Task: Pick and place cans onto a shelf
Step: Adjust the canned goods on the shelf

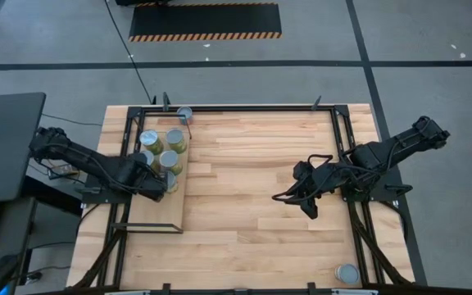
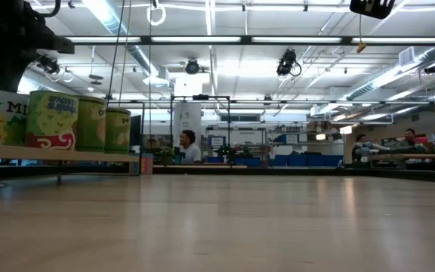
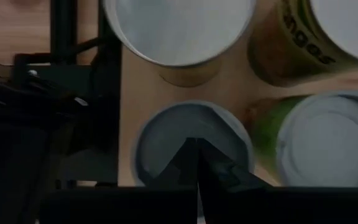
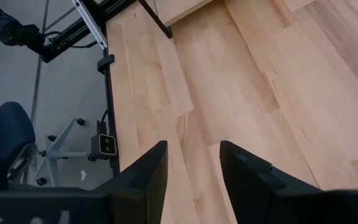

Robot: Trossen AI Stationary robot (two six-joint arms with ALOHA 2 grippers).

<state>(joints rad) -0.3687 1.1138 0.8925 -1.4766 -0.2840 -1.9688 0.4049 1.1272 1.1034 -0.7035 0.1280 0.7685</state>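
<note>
Left arm reaching in from table's left edge, forearm angled over pale plywood shelf with thin black metal frame [image 1: 150, 215]. Left gripper [image 1: 168, 185] low above cluster of small cylindrical cans with silver tops and olive-yellow labels [image 1: 165, 152] standing upright on shelf's far half. In left wrist view, dark fingers [image 3: 219, 171] pressed together, clenched on nothing, tips over lid of nearest silver-topped can [image 3: 166, 134]; contact with lid possibly made, hard to tell. Right arm bent over plank-striped wooden tabletop [image 1: 252, 205] at right of centre. Right gripper [image 1: 310, 206] tilted down, fingers [image 4: 151, 171] parted, nothing between. One lone can [image 1: 185, 113] at far table edge, another [image 1: 347, 273] at near right corner.
</note>
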